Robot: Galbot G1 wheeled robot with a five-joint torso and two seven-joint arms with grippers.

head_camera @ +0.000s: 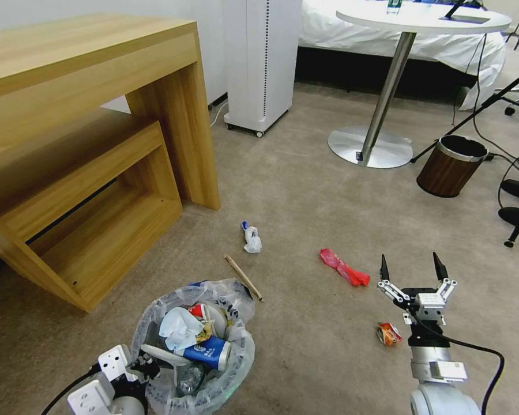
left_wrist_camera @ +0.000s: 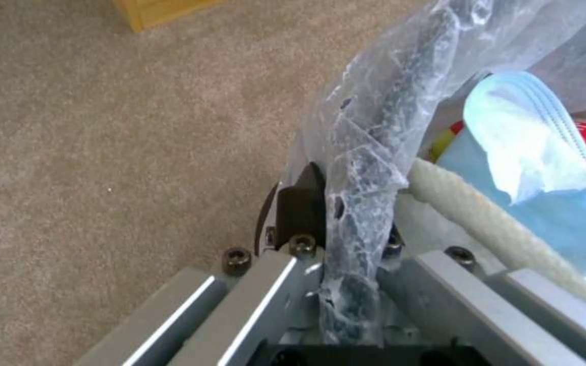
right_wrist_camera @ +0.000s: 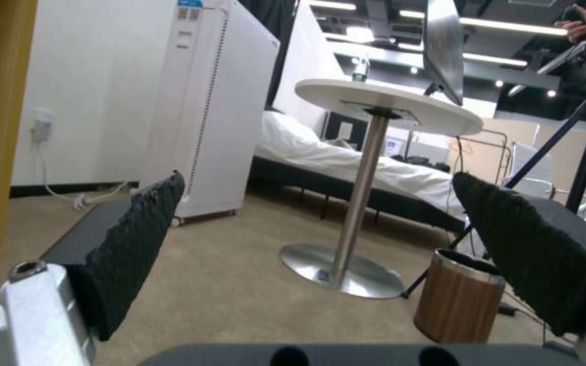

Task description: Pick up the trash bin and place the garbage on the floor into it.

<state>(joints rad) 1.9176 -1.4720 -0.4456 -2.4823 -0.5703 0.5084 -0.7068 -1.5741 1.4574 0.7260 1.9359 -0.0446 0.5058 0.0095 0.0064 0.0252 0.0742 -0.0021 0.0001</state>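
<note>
Beige carpet floor (head_camera: 305, 190), tissue wad (head_camera: 251, 239), wooden stick (head_camera: 243, 278), red wrapper (head_camera: 343, 267)

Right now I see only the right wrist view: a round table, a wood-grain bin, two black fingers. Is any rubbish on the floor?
Observer: Yes. A red wrapper lies on the carpet, to the left of the open right end effector.
Operator: Anything else?
Observer: A wooden stick lies right beside the trash bin.
Operator: Who holds that bin?
Observer: The left end effector is shut on its bag-lined rim.
</note>
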